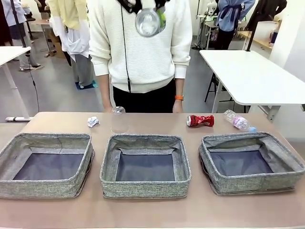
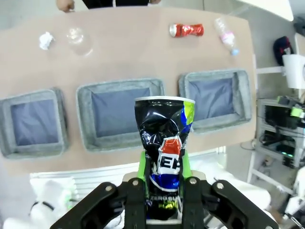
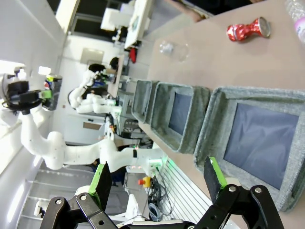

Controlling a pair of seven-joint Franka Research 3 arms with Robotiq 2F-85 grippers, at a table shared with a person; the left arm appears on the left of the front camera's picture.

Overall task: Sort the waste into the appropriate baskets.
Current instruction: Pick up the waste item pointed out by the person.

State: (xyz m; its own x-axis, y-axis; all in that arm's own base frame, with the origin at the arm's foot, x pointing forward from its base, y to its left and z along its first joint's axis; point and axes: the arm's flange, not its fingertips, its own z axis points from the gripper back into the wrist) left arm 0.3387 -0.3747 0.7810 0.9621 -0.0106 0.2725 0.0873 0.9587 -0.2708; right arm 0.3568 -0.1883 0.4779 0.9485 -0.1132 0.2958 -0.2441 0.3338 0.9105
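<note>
Three grey bins in a row on the worktop (image 1: 152, 214): left bin (image 1: 45, 188), middle bin (image 1: 145, 188), right bin (image 1: 252, 183), dark lining showing in each. Behind them, spaced along the far edge: paper ball (image 1: 93, 121), clear cup (image 1: 119, 120), red can (image 1: 200, 120), bottle (image 1: 238, 122). Left gripper (image 2: 164, 165) clamped on crushed black can (image 2: 164, 124), pinched at the waist, raised above the bins. Right gripper (image 3: 157, 176) spread wide apart.

Left basket (image 1: 45, 188), middle basket (image 1: 145, 190), right basket (image 1: 252, 183) — open tops unobstructed, narrow gaps of table (image 1: 193, 143) between; paper ball (image 1: 93, 121), clear cup (image 1: 119, 122), red can (image 1: 200, 120) and bottle (image 1: 238, 122) line the far strip.
</note>
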